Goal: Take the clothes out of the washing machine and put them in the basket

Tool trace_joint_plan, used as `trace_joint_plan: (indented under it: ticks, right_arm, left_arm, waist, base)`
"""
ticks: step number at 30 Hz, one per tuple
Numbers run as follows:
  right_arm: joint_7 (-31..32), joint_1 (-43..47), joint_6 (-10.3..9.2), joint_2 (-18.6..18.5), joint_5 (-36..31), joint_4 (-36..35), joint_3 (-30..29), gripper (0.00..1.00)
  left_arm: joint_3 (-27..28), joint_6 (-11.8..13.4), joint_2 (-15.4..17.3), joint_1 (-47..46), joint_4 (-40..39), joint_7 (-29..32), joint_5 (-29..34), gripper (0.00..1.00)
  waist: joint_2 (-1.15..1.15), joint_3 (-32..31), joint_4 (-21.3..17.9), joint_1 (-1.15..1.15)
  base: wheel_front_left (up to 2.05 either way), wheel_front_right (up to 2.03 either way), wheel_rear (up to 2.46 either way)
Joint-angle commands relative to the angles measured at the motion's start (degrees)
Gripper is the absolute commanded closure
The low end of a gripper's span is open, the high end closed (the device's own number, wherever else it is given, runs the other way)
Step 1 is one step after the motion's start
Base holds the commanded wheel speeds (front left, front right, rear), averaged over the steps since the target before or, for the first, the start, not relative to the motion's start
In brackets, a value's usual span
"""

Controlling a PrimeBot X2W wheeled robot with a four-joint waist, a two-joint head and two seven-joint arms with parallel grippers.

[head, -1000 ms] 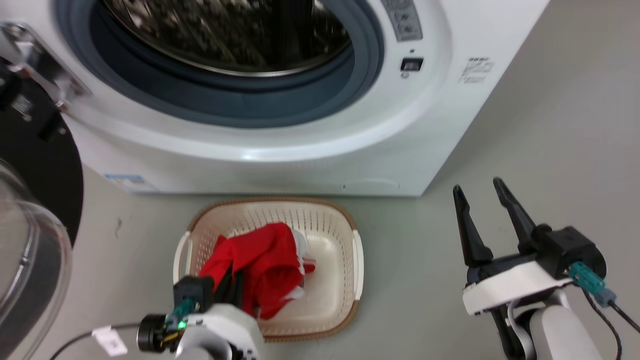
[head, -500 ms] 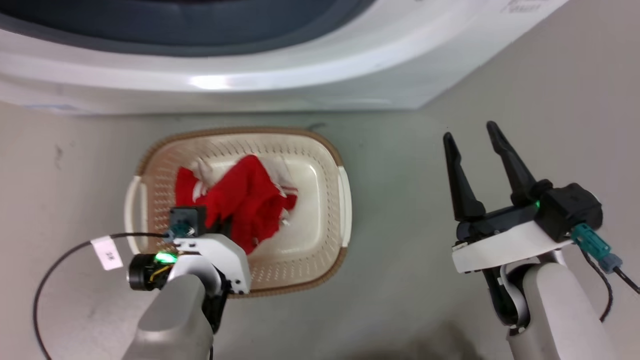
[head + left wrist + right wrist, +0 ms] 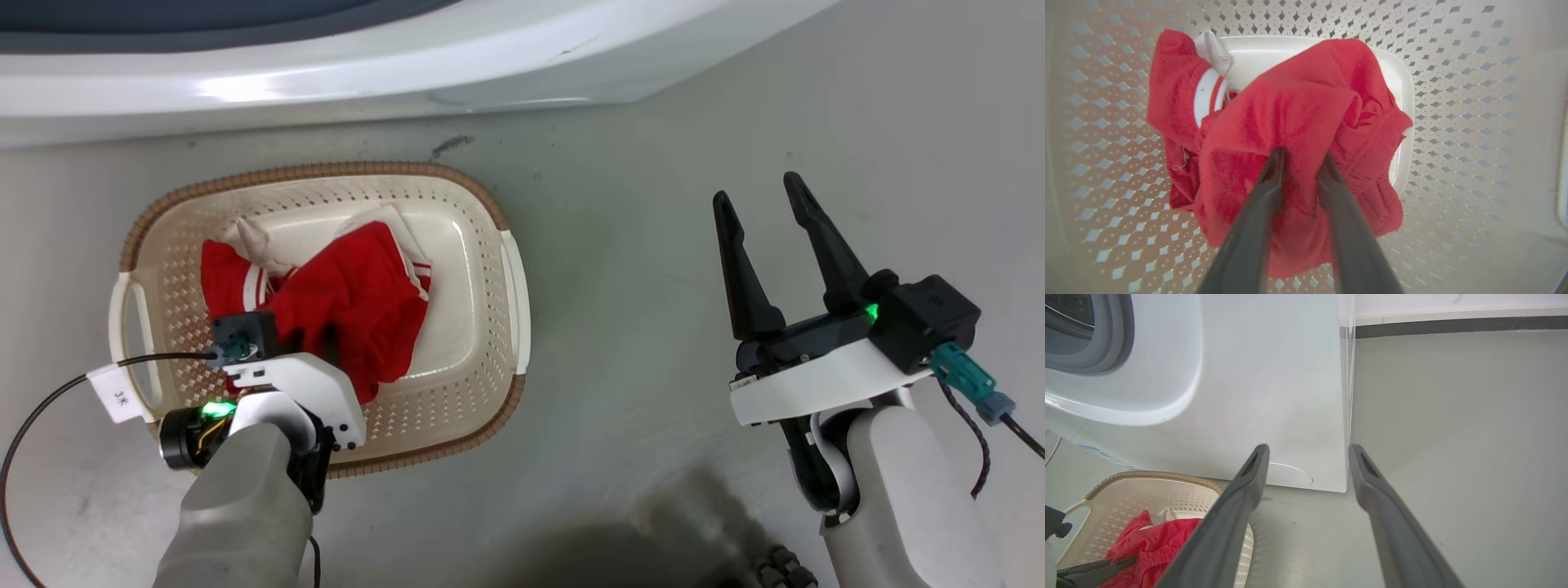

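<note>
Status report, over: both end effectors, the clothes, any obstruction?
Left end effector half open on clothes, low in basket. Right end effector open, empty, above floor. Clothes lie inside basket. No obstruction seen.

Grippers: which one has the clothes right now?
Neither yet: the left gripper's fingers are half open on the red clothes inside the basket. The right gripper is open over the floor, holding nothing.

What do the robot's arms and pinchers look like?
The right gripper and left gripper each have two long, dark, pointed fingers. Behind them are white wrist shells, black blocks, tiny green lights and teal plugs, on pale grey forearms. A black cable with a white paper tag loops from the left wrist.
</note>
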Motion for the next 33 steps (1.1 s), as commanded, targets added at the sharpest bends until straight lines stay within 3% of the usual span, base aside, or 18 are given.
trace_joint_plan:
  ticks: [1, 7, 16, 23, 33]
  right_arm:
    - [-0.15, -0.87, -0.04, 0.03, 0.30, 0.22, 0.14, 0.00]
    - [-0.13, 1.75, -0.04, 0.02, -0.20, 2.74, 0.25, 0.00]
    - [-0.13, 8.28, -0.04, 0.00, -3.04, 6.40, -2.28, 0.00]
    - [0.36, 13.02, -0.04, 0.01, -4.90, 7.45, -5.04, 0.00]
    - [2.96, 17.95, -0.04, -0.01, -8.07, 2.78, -10.01, 0.00]
  left_arm:
    - [0.27, 0.16, 0.34, 0.04, 0.35, -0.12, -0.30, 0.00]
    - [2.54, 0.36, -0.37, 6.66, -0.80, -0.12, -1.90, 0.00]
    - [5.74, -1.11, -2.89, 19.45, -9.14, -0.13, -1.99, 0.00]
    - [8.69, 0.18, -4.01, 27.35, -22.82, -0.13, 1.31, 0.00]
    - [9.26, 1.89, -4.55, 33.88, -50.45, -0.13, 11.30, 0.00]
  waist:
    - [0.00, -1.26, 0.21, -0.01]
    - [0.00, -11.30, 0.94, -0.01]
    - [0.00, -27.98, 4.71, -0.01]
    - [0.00, -35.88, 7.56, -0.01]
    - [0.00, -42.77, 9.52, -0.01]
  base:
    - [0.00, 0.00, 0.00]
    - [0.00, 0.00, 0.00]
    - [0.00, 0.00, 0.00]
    - [0.00, 0.00, 0.00]
    - [0.00, 0.00, 0.00]
